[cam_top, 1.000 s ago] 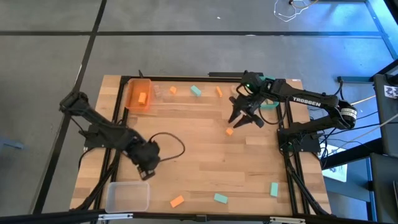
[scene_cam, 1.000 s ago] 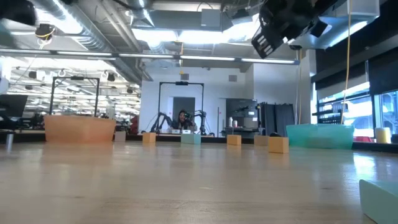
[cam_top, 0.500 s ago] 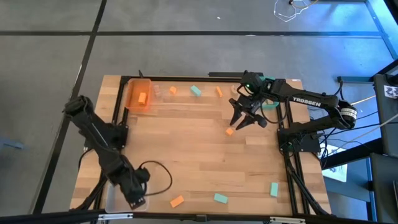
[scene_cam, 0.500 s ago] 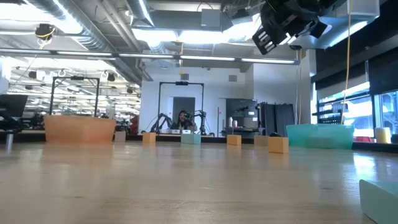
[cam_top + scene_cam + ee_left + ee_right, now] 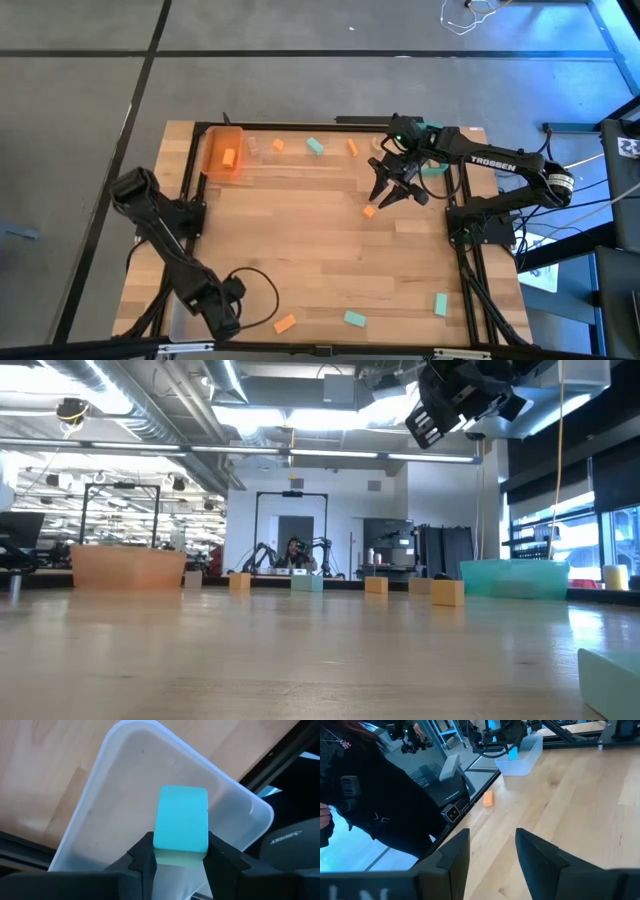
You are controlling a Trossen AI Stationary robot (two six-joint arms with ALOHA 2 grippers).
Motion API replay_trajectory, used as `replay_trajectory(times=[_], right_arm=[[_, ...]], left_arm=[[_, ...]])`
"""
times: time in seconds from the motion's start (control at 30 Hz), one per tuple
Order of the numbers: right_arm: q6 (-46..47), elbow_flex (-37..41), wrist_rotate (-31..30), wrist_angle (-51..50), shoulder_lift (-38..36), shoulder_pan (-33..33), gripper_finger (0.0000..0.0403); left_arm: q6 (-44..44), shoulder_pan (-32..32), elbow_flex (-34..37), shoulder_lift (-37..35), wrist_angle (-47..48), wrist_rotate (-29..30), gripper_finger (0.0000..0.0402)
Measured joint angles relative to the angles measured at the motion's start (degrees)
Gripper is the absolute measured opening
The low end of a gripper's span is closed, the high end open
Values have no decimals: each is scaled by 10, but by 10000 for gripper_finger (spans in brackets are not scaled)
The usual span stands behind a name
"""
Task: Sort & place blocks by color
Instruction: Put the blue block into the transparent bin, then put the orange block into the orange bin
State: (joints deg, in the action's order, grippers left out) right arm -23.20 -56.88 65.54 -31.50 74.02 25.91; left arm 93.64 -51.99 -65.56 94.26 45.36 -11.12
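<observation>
While gripped upright, teal block (image 5: 180, 822), left gripper (image 5: 177, 862)

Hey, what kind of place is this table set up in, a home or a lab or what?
Most likely a robotics lab or workshop: exposed ceiling ducts, another robot arm rig across the open room, and a person standing beside the wooden table.

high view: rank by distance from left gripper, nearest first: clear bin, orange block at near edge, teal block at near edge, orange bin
From the left gripper:
1. clear bin, directly beneath it
2. orange block, just to its right
3. teal block, further right along the same edge
4. orange bin, far-left corner
</observation>
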Motion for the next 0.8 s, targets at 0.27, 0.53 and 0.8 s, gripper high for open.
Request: replay_trajectory(times=[0.27,0.53,0.8], right_arm=[[0,0,0,0,0,0,159],[3,0,0,0,0,0,159],[7,0,0,-1,0,0,159]], left_arm=[[-17,0,0,3,2,12,177],[13,7,0,-2,21,34,180],[57,51,0,-68,96,172,181]])
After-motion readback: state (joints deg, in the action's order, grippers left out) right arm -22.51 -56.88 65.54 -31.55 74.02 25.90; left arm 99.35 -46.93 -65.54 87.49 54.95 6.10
